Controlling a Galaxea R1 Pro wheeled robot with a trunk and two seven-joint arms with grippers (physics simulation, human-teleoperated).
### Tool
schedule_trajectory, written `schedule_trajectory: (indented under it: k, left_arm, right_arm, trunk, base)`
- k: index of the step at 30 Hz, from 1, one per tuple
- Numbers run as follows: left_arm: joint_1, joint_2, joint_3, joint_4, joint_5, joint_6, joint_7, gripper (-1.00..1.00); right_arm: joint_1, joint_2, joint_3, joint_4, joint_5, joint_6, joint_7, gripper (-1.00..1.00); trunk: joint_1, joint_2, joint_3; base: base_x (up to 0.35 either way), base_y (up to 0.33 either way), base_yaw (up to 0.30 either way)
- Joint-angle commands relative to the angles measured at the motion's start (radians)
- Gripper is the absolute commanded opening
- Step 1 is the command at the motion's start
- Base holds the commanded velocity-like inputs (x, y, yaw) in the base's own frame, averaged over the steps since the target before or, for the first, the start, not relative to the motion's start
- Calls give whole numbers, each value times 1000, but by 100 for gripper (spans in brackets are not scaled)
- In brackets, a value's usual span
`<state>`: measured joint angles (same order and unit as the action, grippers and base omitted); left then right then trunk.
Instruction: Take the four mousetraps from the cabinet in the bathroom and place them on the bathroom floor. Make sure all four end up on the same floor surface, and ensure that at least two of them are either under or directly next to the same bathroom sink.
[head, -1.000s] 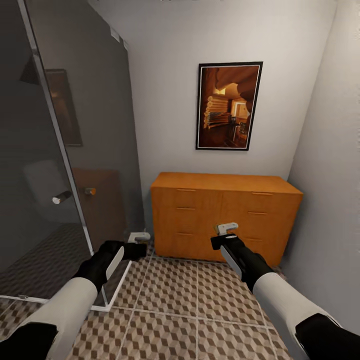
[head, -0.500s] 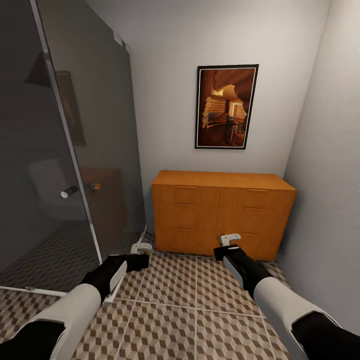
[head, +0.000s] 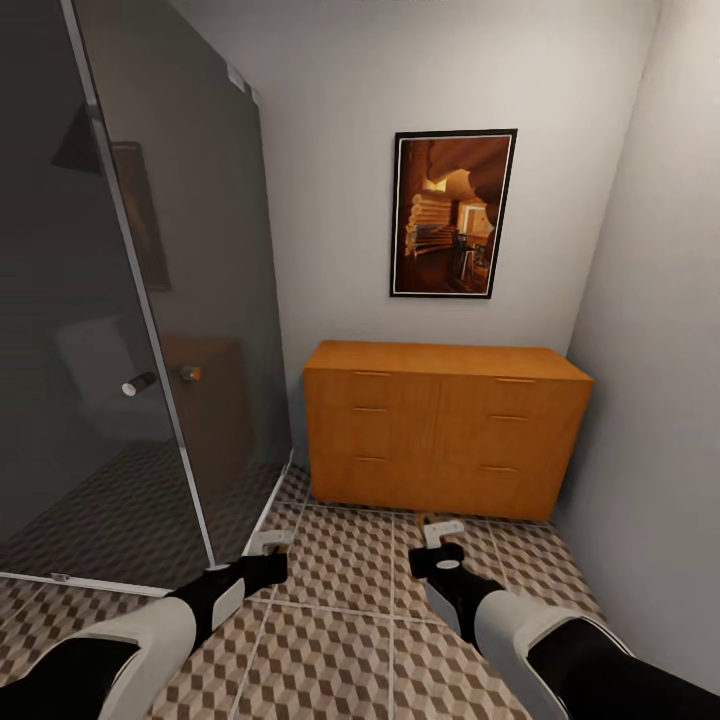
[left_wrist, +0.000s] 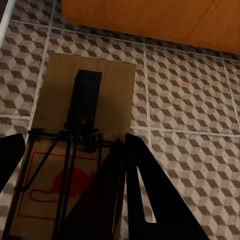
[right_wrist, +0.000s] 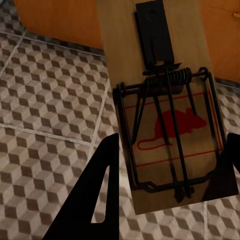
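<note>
Both arms reach forward and low, left end effector (head: 268, 543) and right end effector (head: 441, 531) each clamped.

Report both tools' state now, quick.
Left tool: shut on a mousetrap, low over the floor.
Right tool: shut on another mousetrap.

Two flat tan wooden mousetraps with black wire springs and a red mouse outline printed on the board are each held in a gripper above the bathroom floor (head: 340, 640) of large square tiles in a brown, beige and white cube pattern: one mousetrap (left_wrist: 75, 150) between the left gripper (left_wrist: 70, 200) fingers, the other mousetrap (right_wrist: 167, 115) between the right gripper (right_wrist: 167, 200) fingers. The low, wide orange-brown wooden cabinet (head: 440, 425) with two columns of drawers and thin bar handles stands against the far wall, all drawers closed.
</note>
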<state>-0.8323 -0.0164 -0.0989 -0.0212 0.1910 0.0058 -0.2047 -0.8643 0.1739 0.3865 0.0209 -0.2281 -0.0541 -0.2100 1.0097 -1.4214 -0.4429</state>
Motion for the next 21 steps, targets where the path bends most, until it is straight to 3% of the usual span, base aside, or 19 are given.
schedule_trajectory:
  k: [1, 7, 15, 21]
  left_arm:
    - [-1, -1, -8, 2, 10, -3, -1, -100]
    - [-1, -3, -7, 4, 12, -9, 12, -100]
    - [-1, 9, -7, 6, 16, -12, 96, -100]
    - [-1, 7, -7, 6, 16, -8, 107, -100]
  right_arm:
    - [-1, 1, 8, 6, -13, -9, 0, -100]
    - [-1, 1, 7, 10, -13, -9, -2, -100]
    - [-1, 1, 5, 11, -17, -8, 0, -100]
    - [-1, 1, 5, 11, -16, -4, 1, -100]
  trunk:
    - [0, -1, -1]
    - [0, -1, -1]
    - [0, -1, -1]
    - [0, -1, -1]
  base:
    - [0, 0, 0]
    - [-141, 0, 0]
    - [-317, 0, 0]
    - [-345, 0, 0]
